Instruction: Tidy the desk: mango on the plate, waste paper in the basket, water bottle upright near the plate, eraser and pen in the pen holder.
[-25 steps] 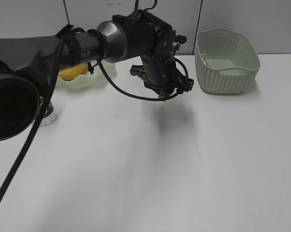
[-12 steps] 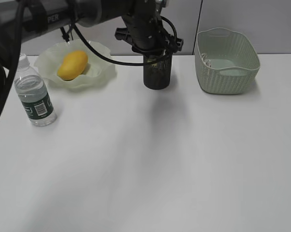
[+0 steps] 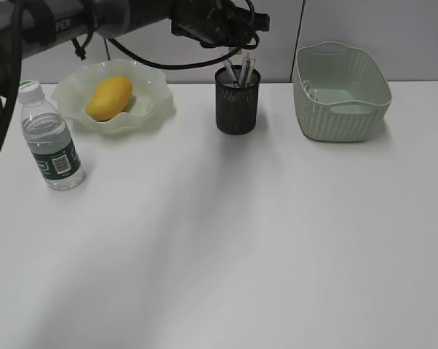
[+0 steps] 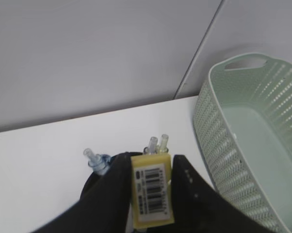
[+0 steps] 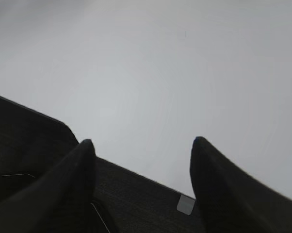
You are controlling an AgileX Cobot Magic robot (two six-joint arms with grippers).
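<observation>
Eraser [image 4: 152, 194], yellow with a barcode, sits clamped in our left gripper [image 4: 151, 187] above the pen holder [image 3: 237, 100], where pens already stand. Half a second ago we were low over the cup; now we have risen, eraser unreleased. Our right gripper [image 5: 141, 155] idles wide, empty. Mango [image 3: 108, 97] rests on the plate [image 3: 153, 80], far left.

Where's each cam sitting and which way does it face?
Exterior: in front of the desk, slanting down; left arm reaches in top left, over the pen holder.
Left wrist: on the left arm, looking down past the left tool, shut on the eraser, above the holder; basket at right.
Right wrist: looks past the open right tool at a bare white surface.
Shared: exterior and left wrist both show the holder and basket.
</observation>
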